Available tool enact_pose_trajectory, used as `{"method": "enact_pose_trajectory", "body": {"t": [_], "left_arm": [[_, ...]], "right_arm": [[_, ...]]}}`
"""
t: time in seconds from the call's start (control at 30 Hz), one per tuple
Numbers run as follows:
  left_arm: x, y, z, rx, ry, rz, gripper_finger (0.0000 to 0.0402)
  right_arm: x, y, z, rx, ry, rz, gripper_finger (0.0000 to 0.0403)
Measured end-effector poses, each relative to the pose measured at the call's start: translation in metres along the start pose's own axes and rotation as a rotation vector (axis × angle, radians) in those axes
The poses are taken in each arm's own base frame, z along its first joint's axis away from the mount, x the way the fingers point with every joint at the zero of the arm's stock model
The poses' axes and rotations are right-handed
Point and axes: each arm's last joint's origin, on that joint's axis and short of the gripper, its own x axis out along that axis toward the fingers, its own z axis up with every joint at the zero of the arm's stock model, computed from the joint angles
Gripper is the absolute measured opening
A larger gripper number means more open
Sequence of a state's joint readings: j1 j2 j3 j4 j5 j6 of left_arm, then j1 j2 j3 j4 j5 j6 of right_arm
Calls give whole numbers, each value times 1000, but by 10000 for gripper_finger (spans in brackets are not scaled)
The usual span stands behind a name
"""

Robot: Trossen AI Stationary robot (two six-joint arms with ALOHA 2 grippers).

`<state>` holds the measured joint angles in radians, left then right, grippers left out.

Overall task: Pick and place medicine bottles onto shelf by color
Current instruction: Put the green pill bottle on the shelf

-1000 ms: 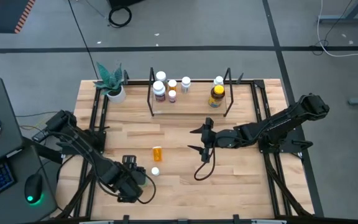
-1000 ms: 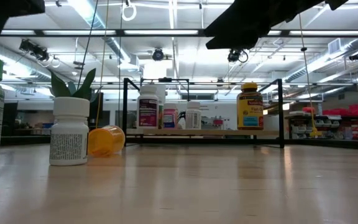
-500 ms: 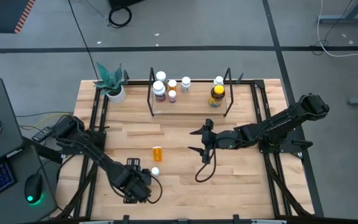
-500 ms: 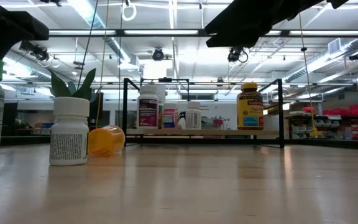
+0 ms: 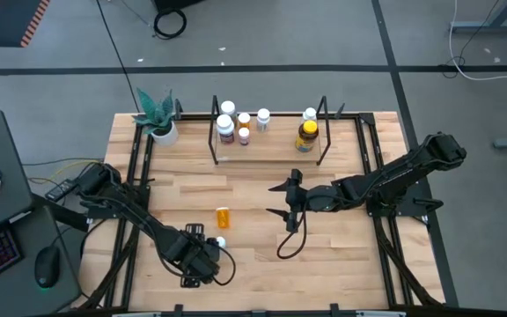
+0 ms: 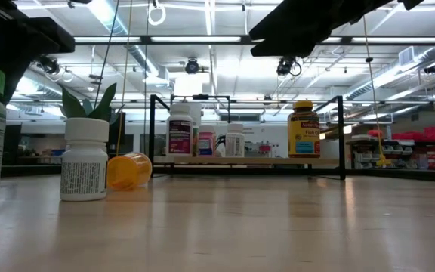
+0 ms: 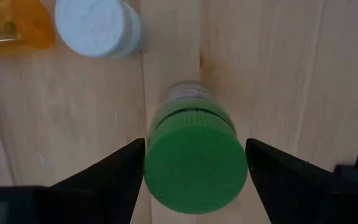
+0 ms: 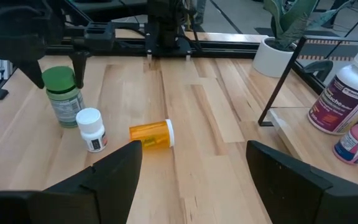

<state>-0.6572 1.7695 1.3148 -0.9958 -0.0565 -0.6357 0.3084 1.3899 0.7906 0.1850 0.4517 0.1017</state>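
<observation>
A green-capped medicine bottle [image 7: 194, 165] stands upright near the table's front left, also seen in the right wrist view [image 8: 64, 96]. My left gripper [image 7: 195, 143] points straight down over it, open, one finger on each side of the cap; I see no plain touch. From above, the left gripper [image 5: 197, 257] hides that bottle. Beside it stand a white-capped bottle [image 5: 220, 242] and an orange bottle [image 5: 224, 216], which lies on its side. My right gripper [image 5: 280, 198] hovers open over the table's middle. The shelf [image 5: 267, 158] at the far edge carries several bottles.
A white pot with a green plant [image 5: 161, 128] stands at the far left corner. Black rails [image 5: 135, 176] run along both table sides. A black cable loop [image 5: 289, 242] hangs below the right gripper. Bare wood lies between the loose bottles and the shelf.
My left gripper has moved toward the table's right edge and come down, so its fingers now stand beside the green cap. The bottles have stayed where they were.
</observation>
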Motion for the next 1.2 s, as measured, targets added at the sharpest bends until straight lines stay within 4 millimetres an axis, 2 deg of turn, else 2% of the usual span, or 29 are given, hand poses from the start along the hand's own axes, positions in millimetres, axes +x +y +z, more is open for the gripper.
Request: {"method": "enact_pose_trajectory", "body": {"t": [0.2, 0.57, 0.77, 1.0, 1.2], "left_arm": [[0, 0, 0, 4, -5, -1, 276], [-1, 0, 1, 27, -7, -5, 206], [-3, 6, 5, 19, 37, -71, 214], [-27, 16, 17, 29, 84, -94, 206], [-58, 27, 38, 67, 0, -130, 214]], "right_arm": [[0, 0, 0, 0, 1, 0, 297], [-6, 2, -2, -20, 33, -1, 297], [-16, 1, -3, -27, 64, -56, 297], [-23, 0, -3, -39, 84, -52, 297], [-33, -5, -1, -28, 107, -57, 297]]}}
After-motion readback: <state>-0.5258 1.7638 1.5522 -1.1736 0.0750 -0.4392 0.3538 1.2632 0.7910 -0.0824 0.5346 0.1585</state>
